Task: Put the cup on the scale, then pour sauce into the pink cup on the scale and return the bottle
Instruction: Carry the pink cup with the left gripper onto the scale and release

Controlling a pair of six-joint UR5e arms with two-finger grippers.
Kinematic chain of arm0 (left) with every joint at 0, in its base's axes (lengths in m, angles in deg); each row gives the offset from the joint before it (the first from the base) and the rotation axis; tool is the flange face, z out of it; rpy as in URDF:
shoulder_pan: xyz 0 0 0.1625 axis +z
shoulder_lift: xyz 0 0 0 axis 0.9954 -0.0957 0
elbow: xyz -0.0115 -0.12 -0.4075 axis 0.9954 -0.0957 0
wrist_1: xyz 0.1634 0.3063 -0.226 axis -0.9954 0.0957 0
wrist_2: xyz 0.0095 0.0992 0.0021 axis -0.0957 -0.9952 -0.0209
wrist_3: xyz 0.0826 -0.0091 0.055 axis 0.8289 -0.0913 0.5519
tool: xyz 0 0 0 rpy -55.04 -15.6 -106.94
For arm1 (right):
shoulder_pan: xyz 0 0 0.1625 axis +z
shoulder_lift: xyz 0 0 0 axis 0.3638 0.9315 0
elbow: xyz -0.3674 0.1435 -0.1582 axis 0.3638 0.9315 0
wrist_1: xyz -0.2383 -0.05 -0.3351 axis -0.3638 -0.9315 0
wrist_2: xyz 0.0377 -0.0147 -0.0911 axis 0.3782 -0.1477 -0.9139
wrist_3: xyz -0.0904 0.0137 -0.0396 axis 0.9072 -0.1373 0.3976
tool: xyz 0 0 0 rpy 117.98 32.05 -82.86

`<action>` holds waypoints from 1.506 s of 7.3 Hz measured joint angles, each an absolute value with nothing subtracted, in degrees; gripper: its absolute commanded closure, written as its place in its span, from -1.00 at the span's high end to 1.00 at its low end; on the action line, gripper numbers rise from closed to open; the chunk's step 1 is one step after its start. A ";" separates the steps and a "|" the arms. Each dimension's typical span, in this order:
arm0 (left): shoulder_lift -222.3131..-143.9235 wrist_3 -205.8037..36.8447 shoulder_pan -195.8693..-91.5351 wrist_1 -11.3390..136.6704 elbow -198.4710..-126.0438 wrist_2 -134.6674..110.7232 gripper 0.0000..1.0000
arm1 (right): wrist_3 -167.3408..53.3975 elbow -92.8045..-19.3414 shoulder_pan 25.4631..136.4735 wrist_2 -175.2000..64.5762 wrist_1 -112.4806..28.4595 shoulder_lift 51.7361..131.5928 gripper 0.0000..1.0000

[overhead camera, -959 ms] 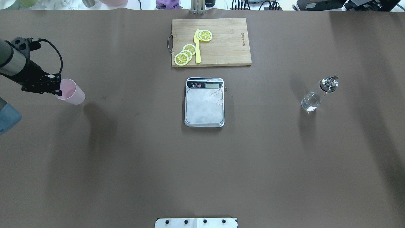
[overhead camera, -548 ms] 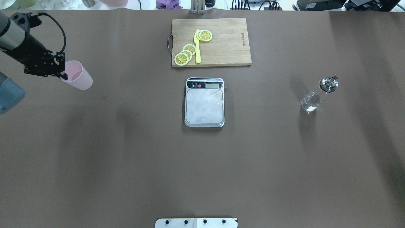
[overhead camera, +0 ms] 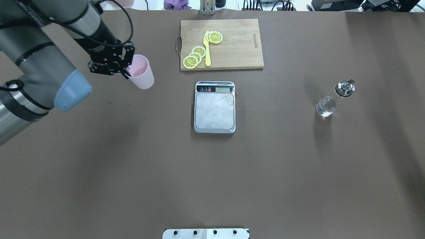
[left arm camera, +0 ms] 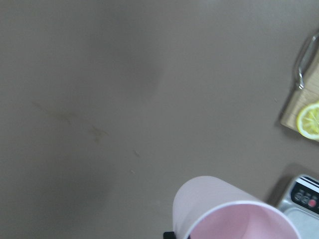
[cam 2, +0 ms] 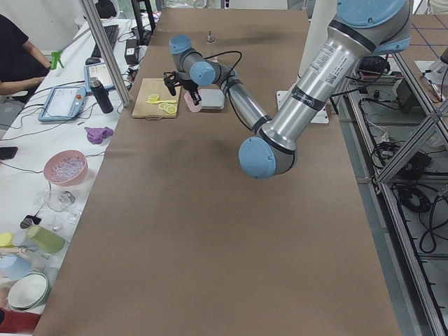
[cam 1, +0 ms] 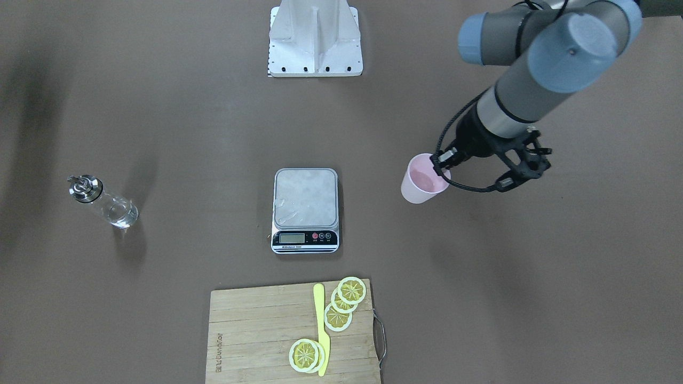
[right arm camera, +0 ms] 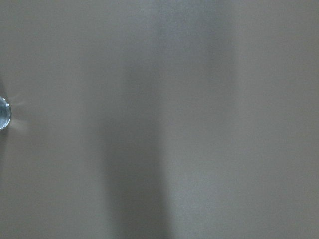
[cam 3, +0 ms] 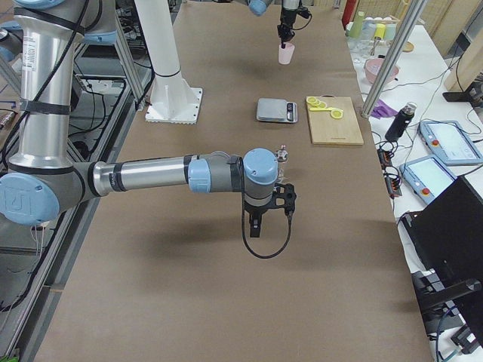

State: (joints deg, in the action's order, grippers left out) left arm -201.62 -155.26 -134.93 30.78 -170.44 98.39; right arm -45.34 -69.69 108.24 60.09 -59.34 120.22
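L gripper [overhead camera: 127, 70] clamped on cup [overhead camera: 142, 76] rim, cup upright, not yet on scale [overhead camera: 214, 113], R gripper [cam 3: 255, 228] open and empty

You see the pale pink cup [overhead camera: 142, 75] upright, mouth up, pinched at its rim by the left gripper [overhead camera: 127, 71], off to the left of the scale [overhead camera: 214, 111] and apart from it. The scale lies flat mid-surface, its steel platform streaked and its black display strip on the far edge. Your clear glass bottle [overhead camera: 333, 99] stands well to the right, colourless sauce [overhead camera: 325, 107] low inside, metal spout on top.
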 measured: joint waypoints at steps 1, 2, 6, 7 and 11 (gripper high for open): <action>-204.01 -162.27 -131.15 33.00 -169.52 95.93 -1.00 | -45.30 -69.69 108.21 60.03 -59.13 120.34 1.00; -206.90 -167.71 -128.58 35.93 -166.68 94.41 -1.00 | -45.26 -69.71 108.16 60.01 -58.97 120.45 1.00; -215.00 -174.20 -124.41 44.74 -152.59 89.38 -1.00 | -45.29 -69.77 108.09 60.08 -58.87 120.37 1.00; -215.25 -174.18 -123.34 45.08 -151.85 88.64 -1.00 | -45.30 -69.78 108.05 60.14 -58.87 120.33 1.00; -215.37 -173.42 -120.55 45.26 -151.77 86.17 0.27 | -45.30 -69.78 108.00 60.17 -58.87 120.21 1.00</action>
State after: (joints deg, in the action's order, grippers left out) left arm -215.37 -173.42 -120.55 45.26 -151.77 86.17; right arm -45.30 -69.78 108.00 60.17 -58.87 120.21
